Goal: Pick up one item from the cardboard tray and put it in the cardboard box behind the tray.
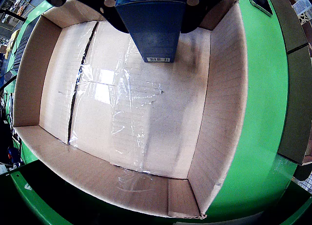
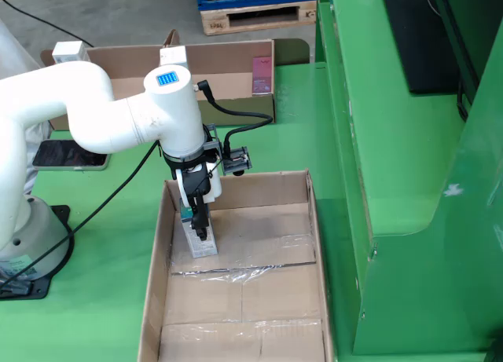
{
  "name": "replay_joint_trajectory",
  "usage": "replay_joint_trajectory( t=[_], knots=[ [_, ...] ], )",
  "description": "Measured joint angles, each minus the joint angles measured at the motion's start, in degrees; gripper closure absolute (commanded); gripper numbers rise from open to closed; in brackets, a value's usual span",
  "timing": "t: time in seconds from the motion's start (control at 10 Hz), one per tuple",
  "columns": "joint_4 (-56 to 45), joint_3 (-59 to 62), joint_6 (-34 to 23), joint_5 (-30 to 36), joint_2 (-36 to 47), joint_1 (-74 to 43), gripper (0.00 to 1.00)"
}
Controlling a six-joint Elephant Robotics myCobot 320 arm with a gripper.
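Observation:
My gripper [image 1: 156, 8] is shut on a small dark blue carton [image 1: 155, 32] with a barcode label on its lower end. It holds the carton upright inside a large open cardboard box [image 1: 224, 103], near one end wall. The box floor shows only clear tape and a seam between flaps. In the fixed view the gripper [image 2: 200, 221] holds the carton [image 2: 198, 243] low in the far left part of the same box [image 2: 313, 221]. I cannot tell whether the carton touches the floor.
A second cardboard box [image 2: 228, 67] with a pink item [image 2: 262, 75] stands farther back on the green table [image 2: 94, 244]. A phone [image 2: 69, 154] lies near the arm. A green machine wall [image 2: 393, 142] rises on the right. The arm's base [image 2: 27, 244] stands at left.

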Motion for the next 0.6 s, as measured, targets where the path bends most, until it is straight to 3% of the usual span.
replay_joint_trajectory(
  t=[0.6],
  knots=[
    [1.0,-3.3,0.1,-1.2,3.0,0.3,1.00]
  ],
)
